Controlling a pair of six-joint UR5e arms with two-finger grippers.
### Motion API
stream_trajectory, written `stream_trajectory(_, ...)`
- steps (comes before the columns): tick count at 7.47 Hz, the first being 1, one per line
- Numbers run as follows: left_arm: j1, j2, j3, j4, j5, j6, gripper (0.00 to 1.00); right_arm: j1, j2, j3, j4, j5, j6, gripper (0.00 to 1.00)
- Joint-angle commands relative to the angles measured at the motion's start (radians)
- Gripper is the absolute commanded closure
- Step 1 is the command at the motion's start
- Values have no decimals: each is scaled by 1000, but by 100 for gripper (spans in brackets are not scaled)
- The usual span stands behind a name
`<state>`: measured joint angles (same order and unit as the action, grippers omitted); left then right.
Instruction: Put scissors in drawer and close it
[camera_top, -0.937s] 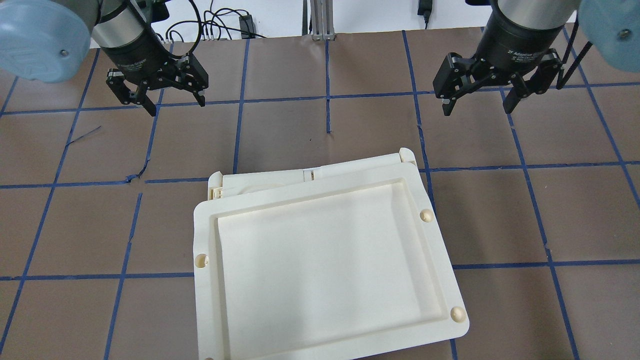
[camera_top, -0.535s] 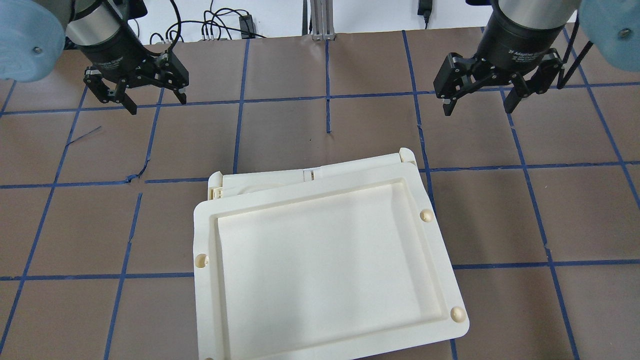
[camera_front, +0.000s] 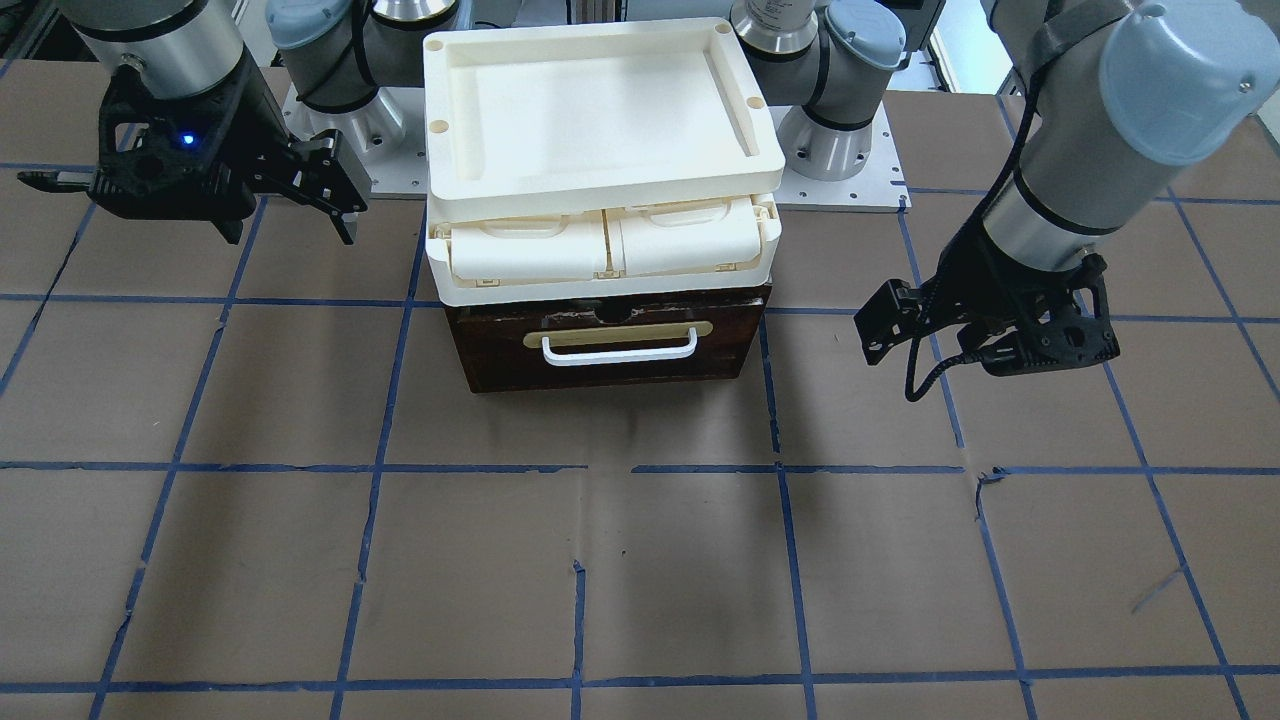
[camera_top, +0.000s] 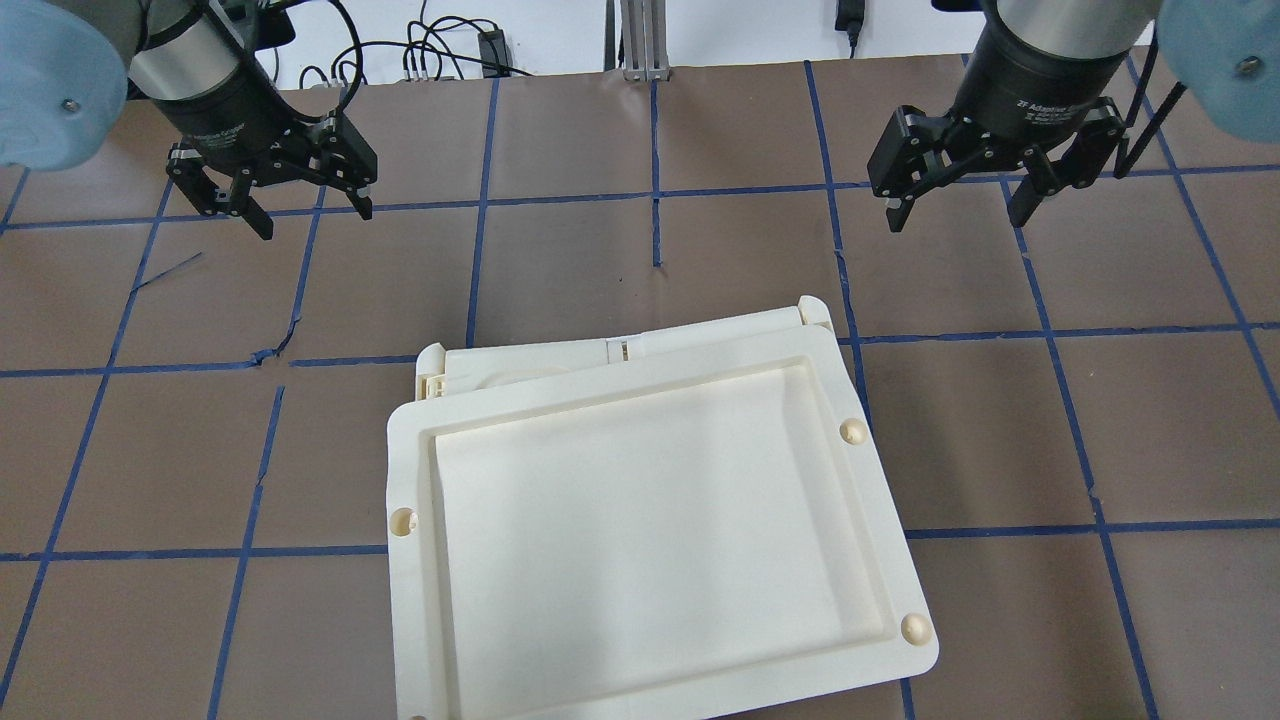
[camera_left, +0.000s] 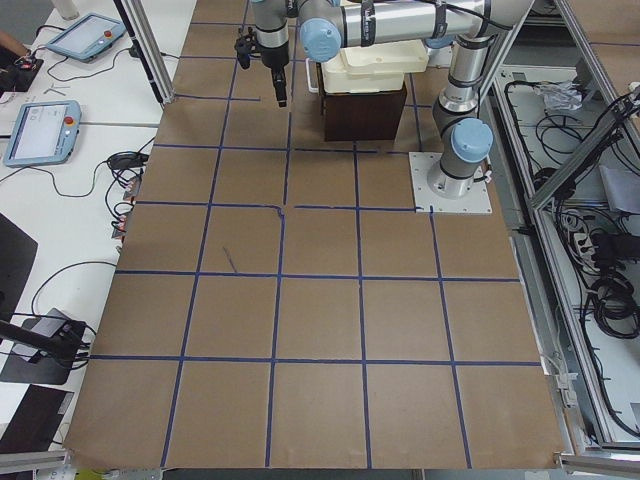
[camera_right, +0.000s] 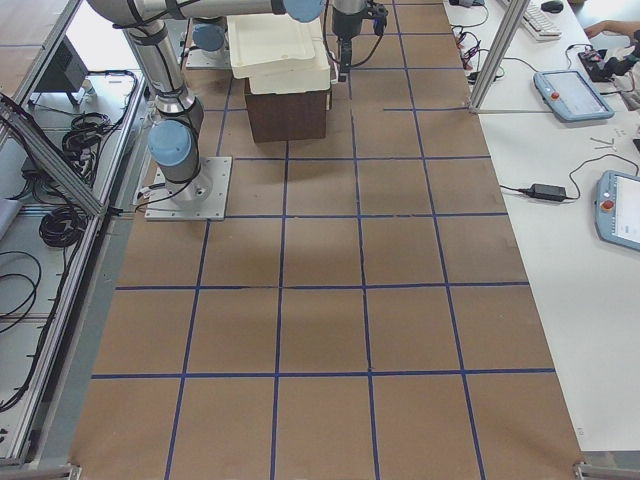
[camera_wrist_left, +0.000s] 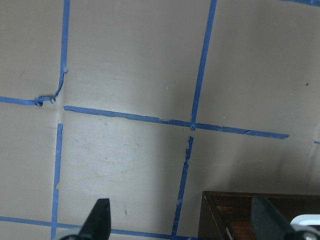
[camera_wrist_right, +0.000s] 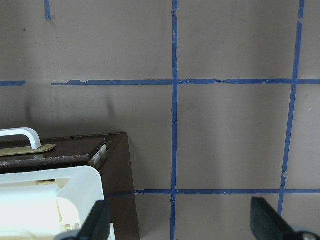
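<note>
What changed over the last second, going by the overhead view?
The left gripper shifted outward to the robot's left, away from the cream tray, open and empty throughout. The right gripper, also open, and the tray stayed where they were.

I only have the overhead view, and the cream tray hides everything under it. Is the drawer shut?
Observer: In the front view the drawer looks pushed in. Its dark front is roughly level with the cream flaps above it.
Operator: Any scissors lying out on the table?
Observer: None show in any view. Nothing shows whether they are inside the drawer.
Operator: Is the handle free of the arms?
Observer: Yes. The white handle has nothing on it. The left gripper and right gripper hang off to either side, jaws open and empty.
</note>
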<state>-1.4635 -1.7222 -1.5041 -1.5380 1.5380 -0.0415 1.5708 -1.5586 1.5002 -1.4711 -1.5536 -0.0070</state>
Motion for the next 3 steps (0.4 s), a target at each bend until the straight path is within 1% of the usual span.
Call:
stream_trajectory(1,-5,1,-7,-7,-1,0,0,0,0,0,0,1,-1,0)
stream_trajectory(3,-3,6,-16,-7,-1,0,0,0,0,0,0,1,1,0)
